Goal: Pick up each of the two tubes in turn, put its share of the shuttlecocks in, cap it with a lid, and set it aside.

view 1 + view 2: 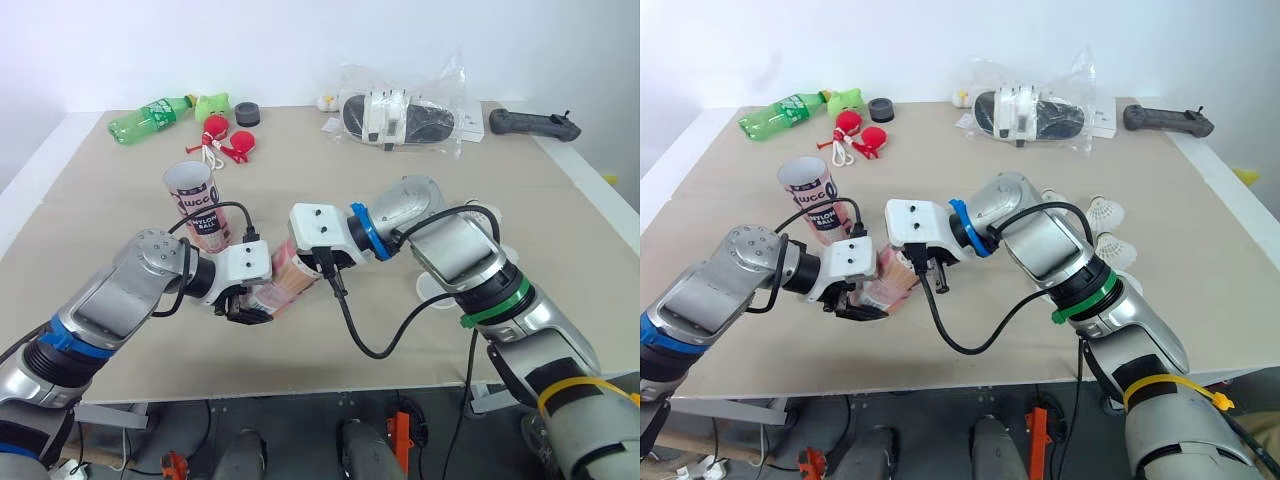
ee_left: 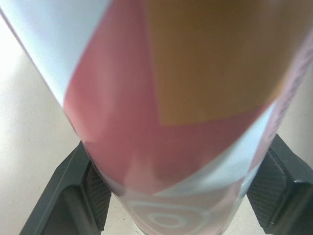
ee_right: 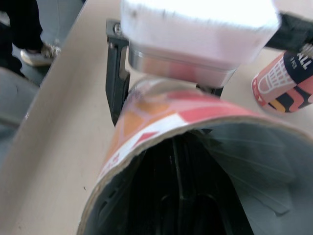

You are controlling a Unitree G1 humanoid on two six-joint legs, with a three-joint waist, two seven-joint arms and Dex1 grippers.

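Note:
My left gripper [image 1: 250, 305] is shut on a red, orange and white tube [image 1: 285, 285], holding it tilted just above the table with its open mouth toward my right arm. The left wrist view shows that tube [image 2: 171, 98] clamped between both pads [image 2: 93, 191]. My right gripper [image 1: 300, 265] reaches into the tube's mouth [image 3: 161, 127], and feather-like ribs line the dark inside. A second tube [image 1: 195, 205] stands upright and open behind my left arm. Loose white shuttlecocks [image 1: 1105, 212] lie on the table to the right of my right arm.
At the back of the table lie a green bottle [image 1: 150, 118], red toys [image 1: 228, 135], a black round cap [image 1: 247, 113], a plastic bag with a white and black item [image 1: 400, 118] and a black handle [image 1: 533, 124]. A person's shoe [image 3: 39, 51] shows beside the table.

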